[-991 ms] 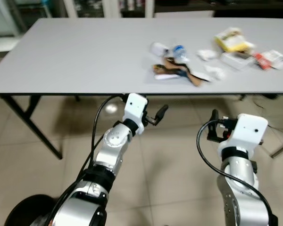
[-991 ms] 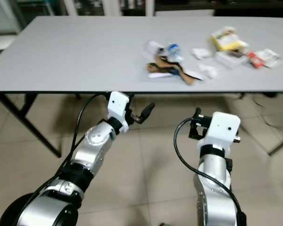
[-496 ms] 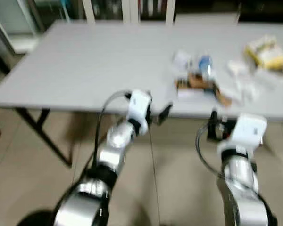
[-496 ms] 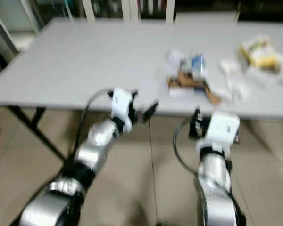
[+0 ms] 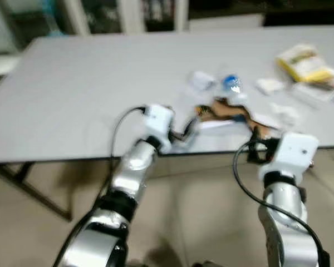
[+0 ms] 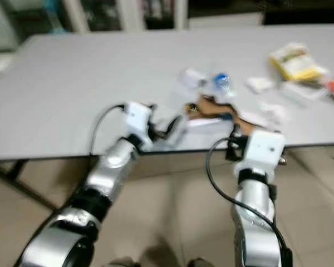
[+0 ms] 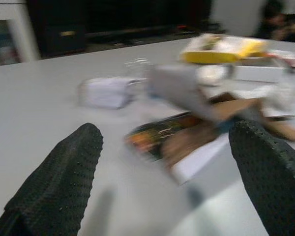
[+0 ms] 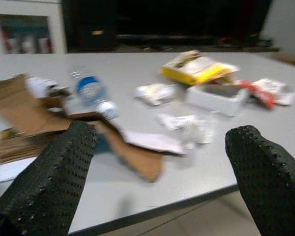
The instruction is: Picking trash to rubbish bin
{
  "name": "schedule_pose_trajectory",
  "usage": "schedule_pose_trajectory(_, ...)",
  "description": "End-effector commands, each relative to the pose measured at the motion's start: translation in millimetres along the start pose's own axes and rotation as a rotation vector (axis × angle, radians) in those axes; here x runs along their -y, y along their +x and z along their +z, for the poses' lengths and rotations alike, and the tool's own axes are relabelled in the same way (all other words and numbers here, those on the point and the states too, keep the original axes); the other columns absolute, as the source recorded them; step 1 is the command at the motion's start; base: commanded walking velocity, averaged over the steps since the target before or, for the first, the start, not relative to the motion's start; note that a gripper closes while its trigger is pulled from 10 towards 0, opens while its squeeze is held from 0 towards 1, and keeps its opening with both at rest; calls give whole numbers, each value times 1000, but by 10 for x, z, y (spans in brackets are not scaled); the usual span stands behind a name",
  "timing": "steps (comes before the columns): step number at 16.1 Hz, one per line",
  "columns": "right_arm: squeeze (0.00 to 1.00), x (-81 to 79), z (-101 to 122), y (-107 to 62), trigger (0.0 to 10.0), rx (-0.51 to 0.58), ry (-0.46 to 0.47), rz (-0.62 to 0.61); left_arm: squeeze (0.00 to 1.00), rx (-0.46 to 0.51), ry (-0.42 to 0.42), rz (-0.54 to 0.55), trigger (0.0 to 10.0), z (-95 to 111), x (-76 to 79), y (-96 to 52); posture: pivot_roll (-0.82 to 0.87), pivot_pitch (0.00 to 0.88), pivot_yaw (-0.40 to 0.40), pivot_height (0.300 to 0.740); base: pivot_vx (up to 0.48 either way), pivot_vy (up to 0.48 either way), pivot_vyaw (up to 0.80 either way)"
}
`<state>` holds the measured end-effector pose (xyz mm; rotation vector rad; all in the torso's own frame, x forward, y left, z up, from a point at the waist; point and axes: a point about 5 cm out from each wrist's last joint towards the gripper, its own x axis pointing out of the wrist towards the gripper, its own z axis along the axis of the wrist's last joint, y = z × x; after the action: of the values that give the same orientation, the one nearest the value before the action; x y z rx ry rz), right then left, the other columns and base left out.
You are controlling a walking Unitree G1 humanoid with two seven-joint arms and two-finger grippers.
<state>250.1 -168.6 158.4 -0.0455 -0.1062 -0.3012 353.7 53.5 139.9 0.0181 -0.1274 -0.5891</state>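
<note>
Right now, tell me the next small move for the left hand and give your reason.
Probably ease the left hand forward onto the brown cardboard scrap on the grey table. Its fingers are spread wide, nothing is between them, and the scrap lies just ahead near the table's front edge. The right hand is open too, but sits higher at the edge.
</note>
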Motion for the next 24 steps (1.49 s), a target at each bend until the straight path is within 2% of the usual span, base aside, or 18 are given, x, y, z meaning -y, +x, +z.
schedule_pose_trajectory(1, 0, -62, 6, -19, 10000, -6, 9, 17, 0, -16, 14, 36, 10000, -9, -124, -41, 79, 89, 36, 740, 0, 0, -738)
schedule_pose_trajectory(11, 0, -88, -13, -22, 10000, -24, 14, 30, 0, -22, 15, 55, 10000, -1, -144, -27, 83, 98, 39, 740, 0, 0, -739)
schedule_pose_trajectory(15, 0, -172, -175, -75, 10000, -124, 31, 88, 0, -26, 52, 113, 10000, 14, -223, -30, 82, 104, 42, 740, 0, 0, -739)
schedule_pose_trajectory(17, 0, -217, -197, -95, 10000, -141, 37, 120, 0, -28, 61, 131, 10000, 16, -250, -36, 81, 107, 42, 740, 0, 0, -741)
schedule_pose_trajectory(19, 0, -320, -307, -153, 10000, -211, 12, 201, 0, -36, 81, 163, 10000, 11, -300, -50, 80, 110, 42, 740, 0, 0, -738)
schedule_pose_trajectory(21, 0, -314, -361, -175, 10000, -242, 1, 213, 0, -38, 80, 165, 10000, 7, -304, -52, 79, 114, 40, 740, 0, 0, -738)
schedule_pose_trajectory(24, 0, -318, -373, -213, 10000, -252, 8, 228, 0, -38, 80, 174, 10000, 7, -314, -53, 72, 127, 43, 740, 0, 0, 0)
